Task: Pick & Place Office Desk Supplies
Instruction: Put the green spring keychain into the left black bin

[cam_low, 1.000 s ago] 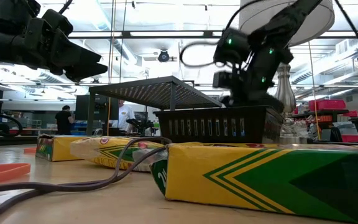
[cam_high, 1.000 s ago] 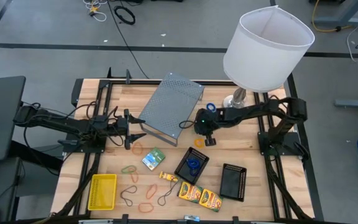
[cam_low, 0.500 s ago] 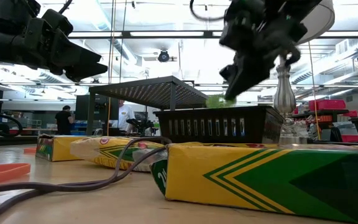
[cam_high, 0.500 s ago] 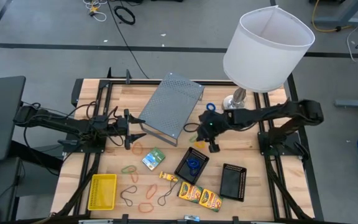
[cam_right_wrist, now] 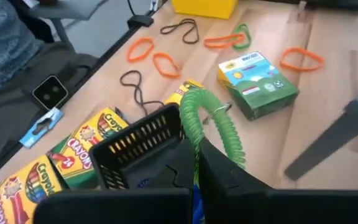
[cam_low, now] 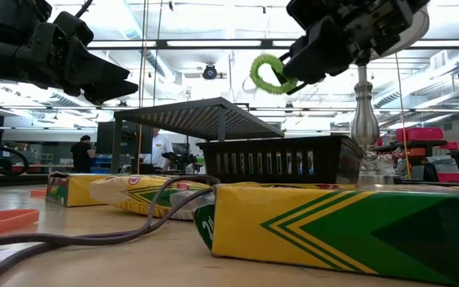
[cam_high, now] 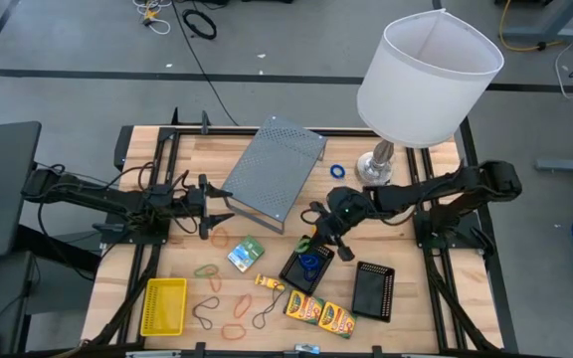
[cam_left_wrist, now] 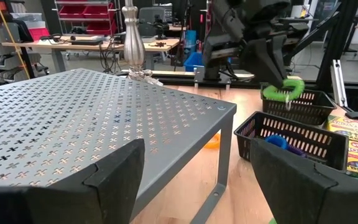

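Right gripper (cam_high: pixel 316 242) clenched on a green coiled loop (cam_low: pixel 271 73) (springy spiral cord, plastic-looking), held in the air above the near mesh tray (cam_high: pixel 307 265). Loop hangs clear of the tray rim in the low view, not touching it.

Mesh tray: black plastic, rectangular, thin upright walls, already has a blue loop (cam_high: pixel 309 263) inside. Second mesh tray (cam_high: pixel 373 290) sits just beside it toward the right edge.

Room around the drop point is tight:
- perforated grey metal shelf riser (cam_high: pixel 270 173) stands just behind the tray, legs down on the wood
- two crayon boxes (cam_high: pixel 320 312) (glossy yellow-green card) lie at the tray's front corner, near the table's front edge
- green-white packet (cam_high: pixel 247 254) to the tray's left, apart from it
- lamp (cam_high: pixel 421 82) base sits behind the right arm, white shade overhangs that corner

Front-left is more open: yellow plastic basket (cam_high: pixel 164 305) by the front-left edge, with orange, green and dark rubber-band loops (cam_high: pixel 221 298) scattered flat on the wood slats between it and the crayon boxes. One more blue loop (cam_high: pixel 337 171) lies near the lamp base.

Left gripper (cam_high: pixel 224 203) released, fingers spread, parked at the riser's left edge above an orange loop (cam_high: pixel 216 238) (not touching anything that I can see).
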`<state>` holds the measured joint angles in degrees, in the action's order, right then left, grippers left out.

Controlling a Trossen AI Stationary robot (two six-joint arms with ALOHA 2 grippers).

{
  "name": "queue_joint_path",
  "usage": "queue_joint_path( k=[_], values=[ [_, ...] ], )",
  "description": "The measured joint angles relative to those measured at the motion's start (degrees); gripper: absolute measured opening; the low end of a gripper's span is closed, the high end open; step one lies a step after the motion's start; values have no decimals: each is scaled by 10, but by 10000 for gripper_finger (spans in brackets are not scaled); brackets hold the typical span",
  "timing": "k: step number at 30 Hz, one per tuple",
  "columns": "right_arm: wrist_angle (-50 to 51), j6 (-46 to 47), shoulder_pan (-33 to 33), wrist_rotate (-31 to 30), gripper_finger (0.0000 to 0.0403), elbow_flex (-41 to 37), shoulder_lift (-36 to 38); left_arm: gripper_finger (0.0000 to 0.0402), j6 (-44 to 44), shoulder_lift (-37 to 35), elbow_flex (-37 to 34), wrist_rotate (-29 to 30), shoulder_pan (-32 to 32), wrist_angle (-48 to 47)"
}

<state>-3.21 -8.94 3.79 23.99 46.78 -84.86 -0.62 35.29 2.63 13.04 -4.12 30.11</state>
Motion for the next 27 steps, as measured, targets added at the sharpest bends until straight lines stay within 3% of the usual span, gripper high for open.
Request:
queue_joint_path(
  k=[8, 15, 27],
  values=[
    [-35, 28, 44, -83, 6, -39, 0, 293, 0, 0, 0, 0, 0, 0],
    [17, 39, 65, -144, 5, -42, -4, 293, 0, 0, 0, 0, 0, 0],
    [20, 42, 70, -154, 8, -43, -62, 293, 0, 0, 0, 0, 0, 0]
  ],
)
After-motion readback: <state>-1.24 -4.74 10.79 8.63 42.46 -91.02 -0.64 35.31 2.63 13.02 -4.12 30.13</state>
